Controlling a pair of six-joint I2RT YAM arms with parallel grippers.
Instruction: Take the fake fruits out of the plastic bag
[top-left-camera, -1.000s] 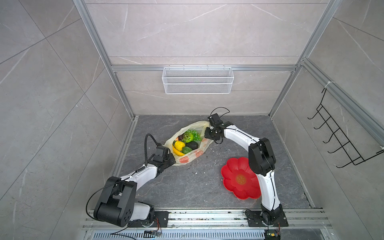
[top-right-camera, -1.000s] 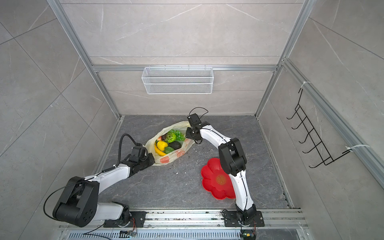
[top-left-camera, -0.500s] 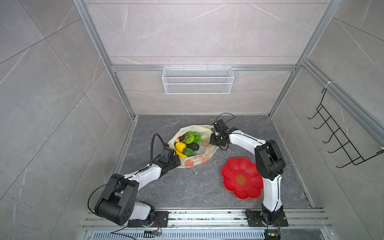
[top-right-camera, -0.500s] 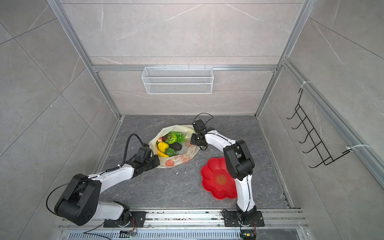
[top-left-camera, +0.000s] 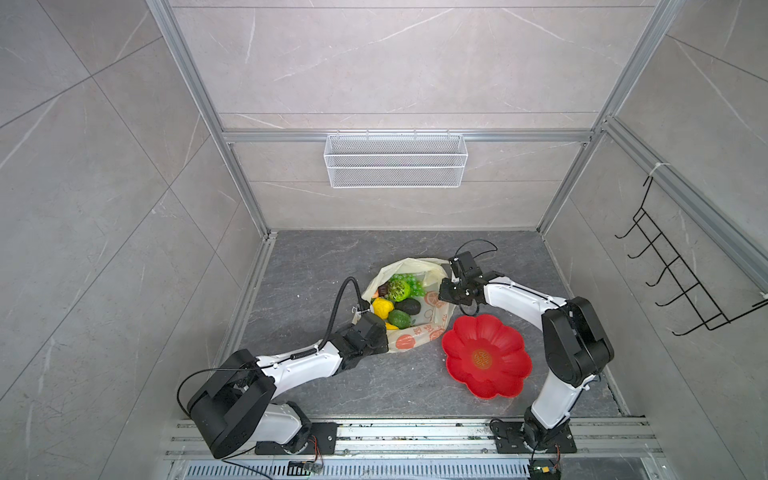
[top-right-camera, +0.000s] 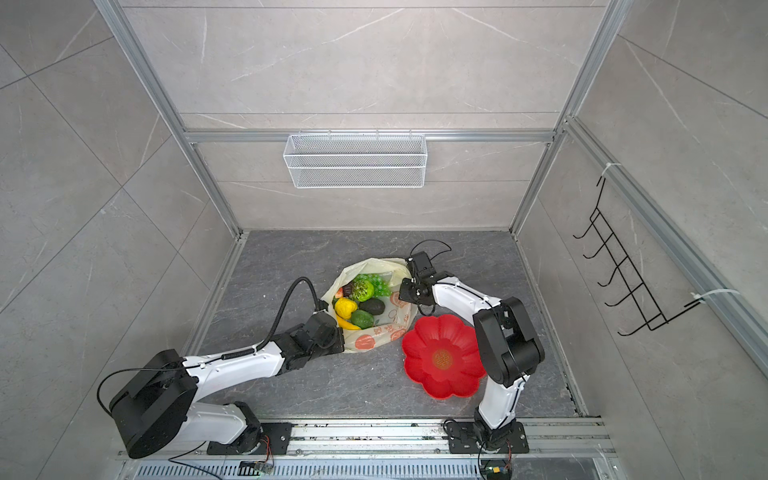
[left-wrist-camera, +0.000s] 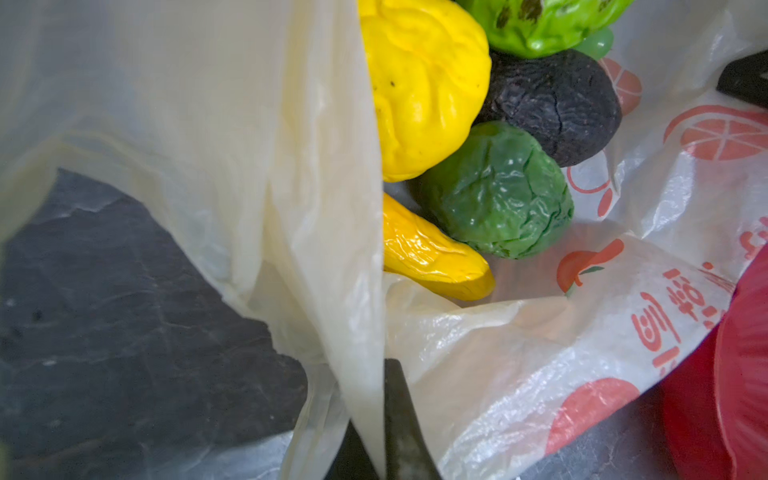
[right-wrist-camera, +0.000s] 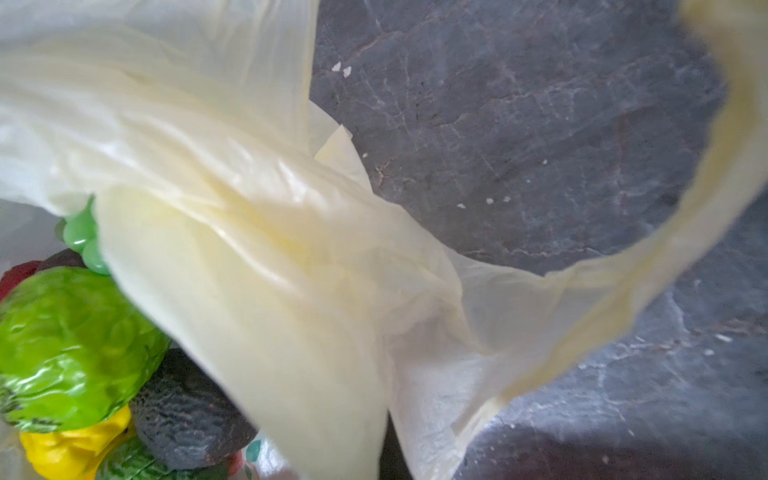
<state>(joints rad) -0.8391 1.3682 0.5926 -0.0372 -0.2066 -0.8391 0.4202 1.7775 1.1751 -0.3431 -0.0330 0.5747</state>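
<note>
The pale-yellow plastic bag (top-left-camera: 420, 332) (top-right-camera: 376, 337) lies open on the dark floor, its mouth stretched between both grippers. Inside lie the fake fruits: a yellow lemon-like ball (top-left-camera: 382, 306) (left-wrist-camera: 419, 83), a bumpy green fruit (top-left-camera: 398, 289) (right-wrist-camera: 70, 345), green grapes (top-left-camera: 411, 279), a dark avocado (top-left-camera: 408, 306) (left-wrist-camera: 552, 104), a green avocado (left-wrist-camera: 498, 195) and a banana (left-wrist-camera: 432, 253). My left gripper (top-left-camera: 384, 338) (left-wrist-camera: 380, 374) is shut on the bag's near-left edge. My right gripper (top-left-camera: 442, 291) (right-wrist-camera: 384, 440) is shut on the bag's far-right edge beside a loop handle (right-wrist-camera: 665, 249).
A red flower-shaped plate (top-left-camera: 505, 376) (top-right-camera: 457, 378) lies just right of the bag, touching its printed side. A white wire basket (top-left-camera: 395, 160) hangs on the back wall and a black hook rack (top-left-camera: 681, 282) on the right wall.
Both arms have dragged the bag right and toward the front, up against the red plate. The right gripper has closed on the bag's edge, and the mouth is spread wider.
</note>
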